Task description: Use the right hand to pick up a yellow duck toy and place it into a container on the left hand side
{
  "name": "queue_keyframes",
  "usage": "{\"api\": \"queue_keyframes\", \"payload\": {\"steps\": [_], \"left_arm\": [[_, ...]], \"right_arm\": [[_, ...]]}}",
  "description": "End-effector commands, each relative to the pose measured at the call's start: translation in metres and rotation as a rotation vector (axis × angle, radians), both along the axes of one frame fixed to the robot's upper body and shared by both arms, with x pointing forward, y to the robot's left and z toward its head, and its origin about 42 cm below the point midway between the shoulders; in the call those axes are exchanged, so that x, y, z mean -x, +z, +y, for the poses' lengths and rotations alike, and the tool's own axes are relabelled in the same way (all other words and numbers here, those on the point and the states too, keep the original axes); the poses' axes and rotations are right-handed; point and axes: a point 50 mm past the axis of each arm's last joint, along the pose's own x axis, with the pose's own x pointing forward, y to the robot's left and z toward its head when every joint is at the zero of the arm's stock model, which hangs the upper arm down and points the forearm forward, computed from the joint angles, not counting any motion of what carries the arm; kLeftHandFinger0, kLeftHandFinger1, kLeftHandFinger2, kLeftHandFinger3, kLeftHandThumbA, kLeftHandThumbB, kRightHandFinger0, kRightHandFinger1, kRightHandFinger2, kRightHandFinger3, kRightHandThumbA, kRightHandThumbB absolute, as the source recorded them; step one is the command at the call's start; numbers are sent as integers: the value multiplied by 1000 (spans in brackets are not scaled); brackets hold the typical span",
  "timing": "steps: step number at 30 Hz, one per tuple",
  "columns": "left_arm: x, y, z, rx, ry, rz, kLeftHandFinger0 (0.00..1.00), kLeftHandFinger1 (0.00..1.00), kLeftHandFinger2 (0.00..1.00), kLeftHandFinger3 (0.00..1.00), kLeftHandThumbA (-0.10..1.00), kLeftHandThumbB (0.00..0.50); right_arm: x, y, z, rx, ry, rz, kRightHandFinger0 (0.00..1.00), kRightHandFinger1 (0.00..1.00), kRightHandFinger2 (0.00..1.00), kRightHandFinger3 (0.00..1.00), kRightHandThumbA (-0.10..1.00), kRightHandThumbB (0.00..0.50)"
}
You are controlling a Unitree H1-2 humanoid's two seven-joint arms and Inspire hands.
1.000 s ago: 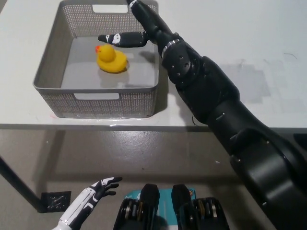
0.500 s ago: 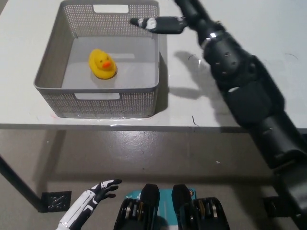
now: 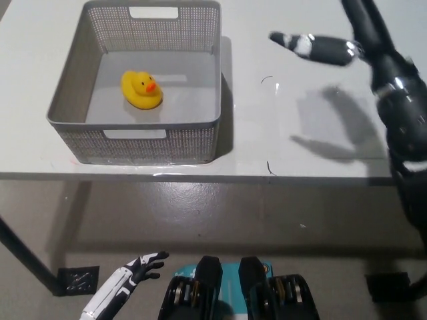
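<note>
Inside the grey basket on the white table, a yellow duck is seen resting upright on the floor, its beak turned to picture right. The black right hand is held above the table well to the basket's right, fingers spread, grasping nothing. The white left hand is seen low at the bottom left, below the table edge, fingers loosely apart and empty.

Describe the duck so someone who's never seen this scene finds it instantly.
On the white table, look left to the grey mesh basket with cut-out handles. The yellow duck toy sits inside on its floor, left of centre. It is the basket's only content and the only bright yellow thing, with an orange beak.
</note>
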Motion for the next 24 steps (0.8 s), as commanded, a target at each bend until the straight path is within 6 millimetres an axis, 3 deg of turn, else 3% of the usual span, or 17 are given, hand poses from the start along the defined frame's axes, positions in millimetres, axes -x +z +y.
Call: {"api": "queue_keyframes", "payload": {"steps": [1, 4, 6, 7, 8, 10, 13, 16, 17, 19, 20, 21, 23, 24], "left_arm": [[3, 10, 16, 2, 51, -71, 904, 929, 1000, 1000, 1000, 226], [8, 7, 18, 26, 73, -72, 906, 935, 1000, 1000, 1000, 213], [8, 6, 18, 40, 86, -71, 925, 974, 1000, 1000, 1000, 227], [8, 5, 18, 47, 90, -68, 927, 978, 1000, 1000, 1000, 227], [9, 5, 18, 52, 95, -64, 940, 1000, 1000, 1000, 1000, 232], [10, 3, 19, 55, 103, -60, 966, 1000, 1000, 1000, 1000, 267], [11, 2, 21, 66, 115, -53, 991, 1000, 1000, 1000, 1000, 278], [12, 0, 22, 69, 127, -49, 1000, 1000, 1000, 1000, 1000, 268], [12, 0, 22, 70, 130, -49, 1000, 1000, 1000, 1000, 1000, 277], [12, -2, 22, 69, 134, -47, 1000, 1000, 1000, 1000, 1000, 284], [12, -2, 22, 67, 138, -38, 1000, 1000, 1000, 1000, 1000, 286], [12, -3, 22, 69, 143, -33, 1000, 1000, 1000, 1000, 1000, 287], [12, -3, 22, 70, 146, -30, 1000, 1000, 1000, 1000, 1000, 281], [11, -2, 24, 66, 146, -36, 1000, 1000, 1000, 1000, 1000, 270]], "right_arm": [[150, 9, -37, -280, 128, -402, 1000, 1000, 1000, 1000, 823, 181], [177, -36, -30, -319, 123, -341, 1000, 1000, 1000, 1000, 822, 170], [190, -73, -25, -341, 112, -311, 1000, 1000, 1000, 1000, 824, 135], [194, -83, -23, -344, 106, -305, 1000, 1000, 1000, 1000, 826, 126], [201, -97, -20, -352, 99, -292, 944, 1000, 1000, 1000, 812, 92], [215, -123, -13, -400, 101, -216, 882, 1000, 1000, 1000, 816, 106], [226, -150, -5, -448, 86, -103, 819, 985, 1000, 1000, 856, 108], [227, -176, -2, -471, 55, -6, 790, 953, 1000, 1000, 960, 120], [227, -195, 0, -487, 7, 54, 775, 925, 1000, 1000, 1000, 118], [229, -218, 1, -512, -50, 128, 763, 899, 1000, 1000, 1000, 87], [229, -232, 2, -552, -92, 171, 719, 847, 1000, 1000, 1000, 126], [229, -247, 3, -567, -131, 217, 701, 828, 1000, 1000, 1000, 100], [228, -259, 5, -579, -156, 254, 702, 827, 1000, 1000, 1000, 105], [226, -273, 6, -602, -191, 298, 697, 816, 1000, 1000, 1000, 136]]}}
